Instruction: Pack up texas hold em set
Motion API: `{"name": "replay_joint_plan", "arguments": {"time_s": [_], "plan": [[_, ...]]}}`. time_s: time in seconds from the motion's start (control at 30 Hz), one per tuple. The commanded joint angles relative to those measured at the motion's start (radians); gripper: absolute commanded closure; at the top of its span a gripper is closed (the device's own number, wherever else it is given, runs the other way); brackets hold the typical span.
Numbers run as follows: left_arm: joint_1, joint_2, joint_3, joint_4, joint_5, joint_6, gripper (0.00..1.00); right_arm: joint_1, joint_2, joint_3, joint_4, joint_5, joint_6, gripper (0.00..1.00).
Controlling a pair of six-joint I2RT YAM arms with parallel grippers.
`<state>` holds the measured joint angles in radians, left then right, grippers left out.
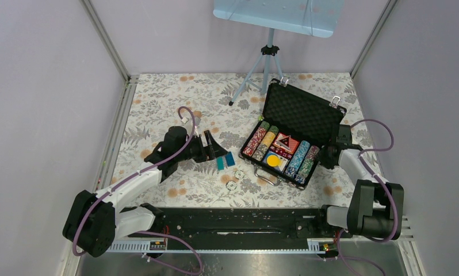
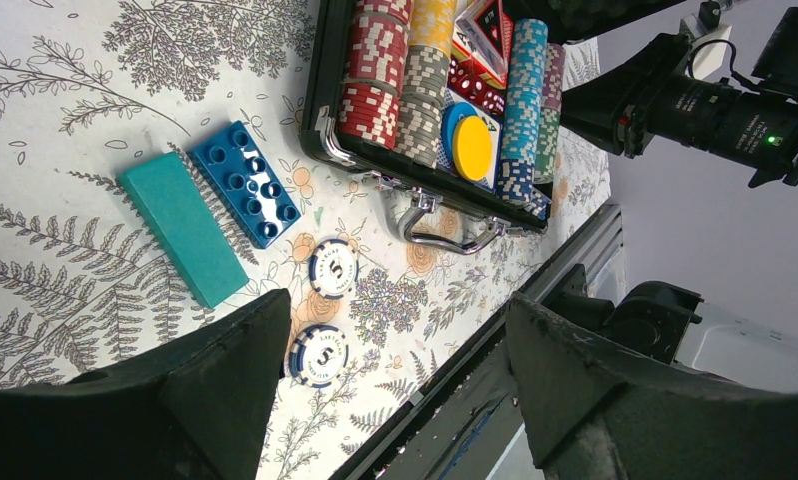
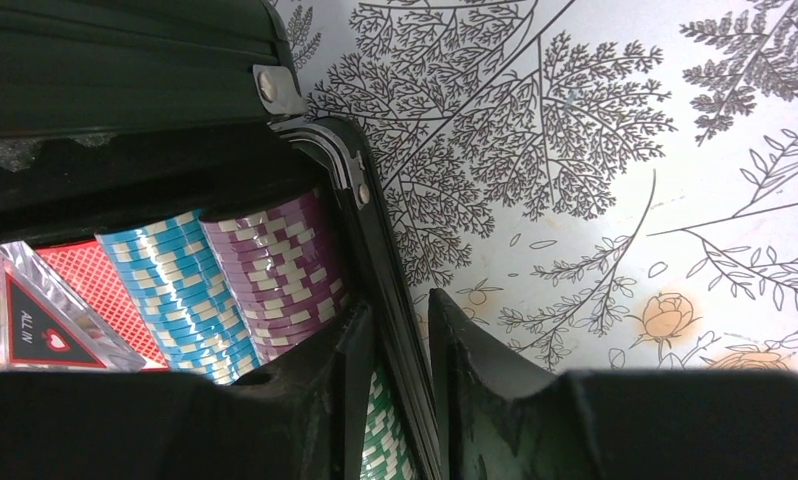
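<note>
From above: saw the black case point(image 1: 301, 115) lying open right of centre on the floral table point(image 1: 158, 103), with its lid tilted back and chip rows point(image 1: 256, 141) and a yellow disc point(image 1: 273, 160) packed in the base. Found two loose chips point(image 1: 238, 173) on the table just off its front left corner, with a teal brick point(image 1: 220, 163) and a blue brick point(image 1: 229, 158) side by side nearby. Spotted the left gripper point(image 1: 215, 150) by the bricks and the right gripper point(image 1: 332, 155) at the case's right end.

Left wrist: looked down between widely spread fingers point(image 2: 225, 390) — nothing held. Made out both loose chips ahead, one close to a finger, and the silver handle point(image 2: 445, 228) lying against the table.

Right wrist: caught the fingers point(image 3: 475, 390) straddling the case's right wall, one inside by the purple stack point(image 3: 275, 280), one outside over the table — drawn in on the wall and apparently pinching it, though hard to confirm contact from that angle.
</note>
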<state>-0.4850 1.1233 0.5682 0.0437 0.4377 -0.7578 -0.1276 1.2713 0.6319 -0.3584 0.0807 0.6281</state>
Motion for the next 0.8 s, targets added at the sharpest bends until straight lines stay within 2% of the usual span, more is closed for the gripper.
{"name": "replay_joint_plan", "arguments": {"time_s": [0.0, 0.1, 0.47, 0.77], "plan": [[0.006, -0.018, 0.036, 0.012, -0.012, 0.014, 0.22, -0.003, 0.039, 0.016, 0.048, -0.073, -0.016, 0.68], [0.007, -0.022, 0.033, 0.01, -0.016, 0.014, 0.22, -0.003, 0.058, 0.011, 0.07, -0.114, -0.021, 0.74], [0.009, -0.017, 0.035, 0.002, -0.019, 0.014, 0.21, 0.006, 0.152, 0.024, 0.152, -0.275, -0.107, 0.84], [0.011, -0.019, 0.034, -0.002, -0.025, 0.014, 0.21, 0.145, 0.205, 0.108, 0.153, -0.224, -0.172, 0.84]]}}
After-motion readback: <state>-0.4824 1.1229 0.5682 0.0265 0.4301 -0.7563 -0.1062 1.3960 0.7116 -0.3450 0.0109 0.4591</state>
